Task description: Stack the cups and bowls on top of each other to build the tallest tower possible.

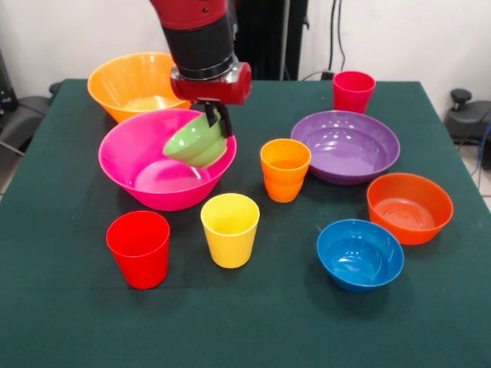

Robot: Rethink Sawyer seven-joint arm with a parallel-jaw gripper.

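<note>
The green table (253, 322) fills most of what I see, with the red and black arm (198, 38) coming down over its far left part. Biggest on the cloth is the pink bowl (138, 165), upright and left of centre, and just behind it, rims close or touching, sits the orange-yellow bowl (126, 80). Over to the right is the purple bowl (349, 146), wide and shallow, upright as well. In front of it and nearer the right edge stands the orange bowl (410, 207), and just beside that, closer to me, the blue bowl (360, 254). The gripper (216, 121) hangs over the pink bowl's right rim with its dark fingers pinched on the rim of the green bowl (196, 144), which is tilted on its side, its mouth turned left, away from the arm, held in the air above the pink bowl's hollow. Then the cups, all upright and apart from one another: the yellow cup (230, 230) in front of the pink bowl, the red cup (139, 249) to its left, the orange cup (285, 169) between the pink and purple bowls, and the crimson cup (354, 91) behind the purple bowl.
</note>
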